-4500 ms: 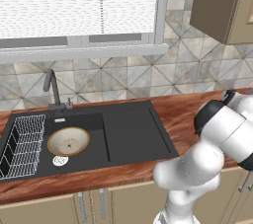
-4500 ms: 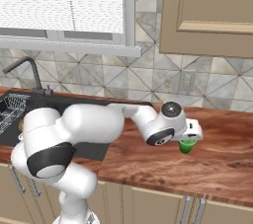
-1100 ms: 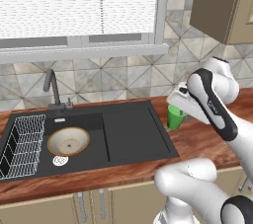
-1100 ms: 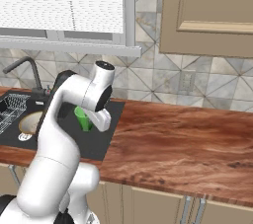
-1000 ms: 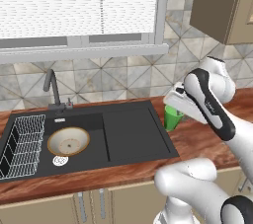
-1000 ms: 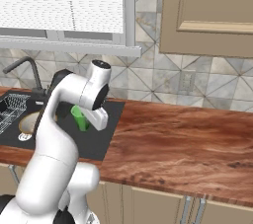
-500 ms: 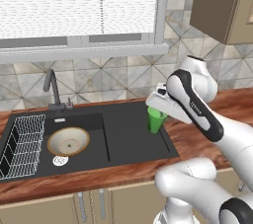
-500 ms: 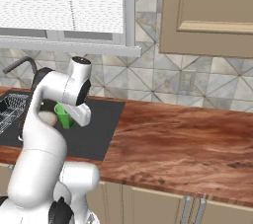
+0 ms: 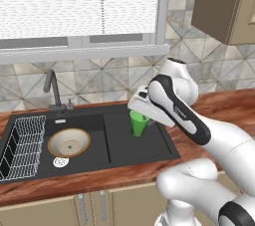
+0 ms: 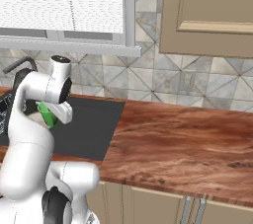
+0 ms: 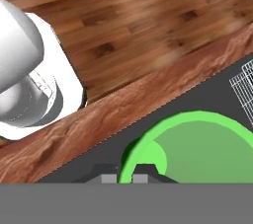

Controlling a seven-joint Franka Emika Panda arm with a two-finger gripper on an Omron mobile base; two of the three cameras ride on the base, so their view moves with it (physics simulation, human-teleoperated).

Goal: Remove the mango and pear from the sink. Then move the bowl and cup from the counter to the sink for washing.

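Left base view: the end effector is largely covered by the white hand, so its fingers are hard to make out; it is clamped on the rim of the cup. The bright green, tapered cup is held above the flat drainboard of the sink, right of the basin. The beige-tan bowl is seen in the basin, beside the wire rack.

Right base view: the cup is mostly hidden behind the arm; only a green sliver is seen over the sink. The worktop lies bare right of the sink.

Hand view: the cup is cut off at the bottom; its rim is pinched between the closed fingertips, above the sink near its front edge.
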